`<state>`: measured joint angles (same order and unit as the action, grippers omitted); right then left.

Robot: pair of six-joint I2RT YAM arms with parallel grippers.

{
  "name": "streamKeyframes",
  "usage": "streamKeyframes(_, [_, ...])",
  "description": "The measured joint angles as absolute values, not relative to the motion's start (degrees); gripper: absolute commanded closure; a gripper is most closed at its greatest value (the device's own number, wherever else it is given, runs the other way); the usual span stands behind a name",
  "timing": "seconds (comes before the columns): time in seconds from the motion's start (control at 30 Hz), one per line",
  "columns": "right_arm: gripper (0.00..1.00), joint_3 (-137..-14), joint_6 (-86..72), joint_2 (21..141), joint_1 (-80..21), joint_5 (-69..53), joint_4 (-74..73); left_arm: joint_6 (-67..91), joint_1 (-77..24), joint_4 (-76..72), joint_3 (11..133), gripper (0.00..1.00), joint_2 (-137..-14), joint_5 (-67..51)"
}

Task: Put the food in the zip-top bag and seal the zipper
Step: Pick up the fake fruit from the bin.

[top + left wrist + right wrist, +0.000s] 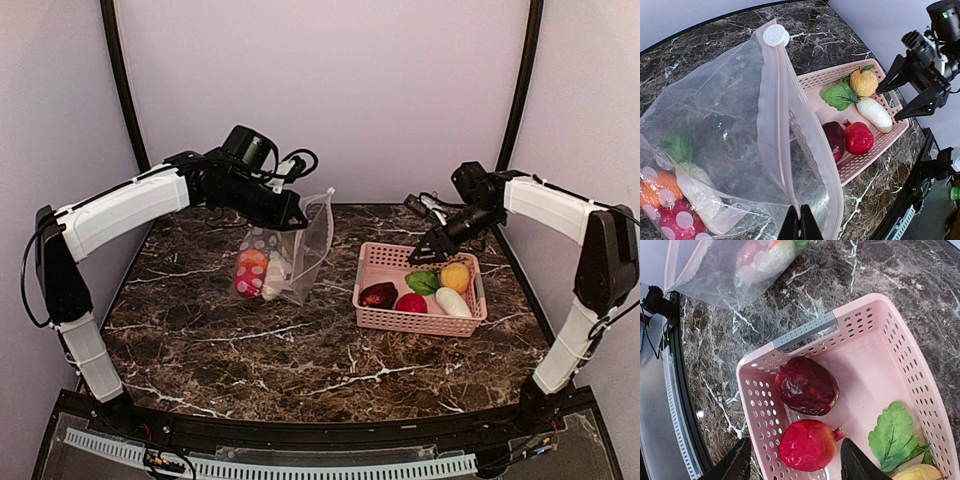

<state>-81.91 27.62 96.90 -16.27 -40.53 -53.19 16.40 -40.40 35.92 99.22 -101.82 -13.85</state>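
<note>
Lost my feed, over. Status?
Left gripper shut on zip-top bag. Right gripper open above basket. Some food bagged, rest in basket. Nothing blocking.

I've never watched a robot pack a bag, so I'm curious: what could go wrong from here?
The left hand pinches the zip-top bag at one spot on its zipper; with food inside, it might slip. The mouth looks narrow, so a piece could miss it. The open right hand hovers over the red piece, which touches the maroon piece; it may roll away.
</note>
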Motion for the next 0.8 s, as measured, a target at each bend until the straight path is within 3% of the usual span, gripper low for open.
streamKeyframes(0.37, [0.36, -80.8, 29.9, 103.4, -22.7, -32.8, -52.1, 17.0, -44.1, 36.7, 99.4, 0.99, -101.8, -20.4])
streamKeyframes(0.8, [0.34, -83.4, 30.0, 110.5, -23.0, -32.7, -51.4, 16.1, -45.5, 40.2, 99.6, 0.99, -102.5, -15.6])
